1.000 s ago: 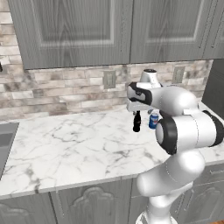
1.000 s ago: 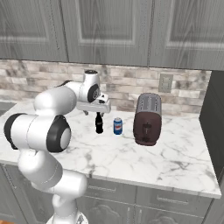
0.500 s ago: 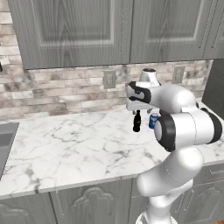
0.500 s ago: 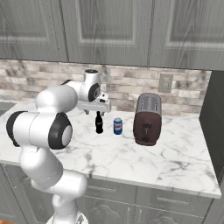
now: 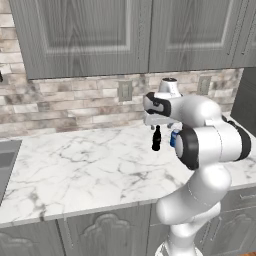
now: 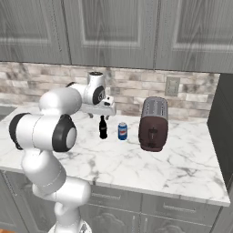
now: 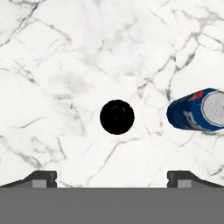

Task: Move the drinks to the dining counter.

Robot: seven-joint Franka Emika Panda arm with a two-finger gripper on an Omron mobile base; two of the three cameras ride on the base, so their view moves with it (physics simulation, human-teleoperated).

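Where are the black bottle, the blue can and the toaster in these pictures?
black bottle (image 6: pixel 103 128), right base view, on its dark body.
blue can (image 7: pixel 199 110), hand view, on its blue side just below the silver top.
toaster (image 6: pixel 153 124), right base view, on its dark red front.

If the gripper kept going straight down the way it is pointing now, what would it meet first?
Most likely the bare counter; the black bottle stands a little ahead of the open gripper, not directly under it. The blue can sits off to one side, probably clear of that line. How far above the counter the gripper hangs is unclear.
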